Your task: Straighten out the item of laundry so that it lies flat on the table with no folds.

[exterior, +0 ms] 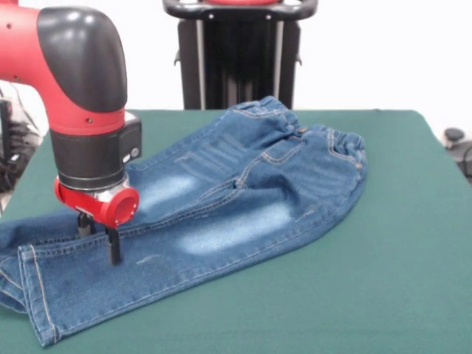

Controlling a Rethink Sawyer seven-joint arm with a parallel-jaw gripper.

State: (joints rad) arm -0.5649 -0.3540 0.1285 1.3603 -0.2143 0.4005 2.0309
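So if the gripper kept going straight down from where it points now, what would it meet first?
The gripper points down at the jeans, near the leg ends. It would meet denim first, with the table beneath. Its tips look at or just above the cloth; depth is unclear.

No text, label, brand, number or sign can be read anywhere in this view.

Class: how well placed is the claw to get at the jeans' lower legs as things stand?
Probably well placed: the claw hangs directly over the jeans, its fingers at the denim near the hems, with nothing between on the green table.
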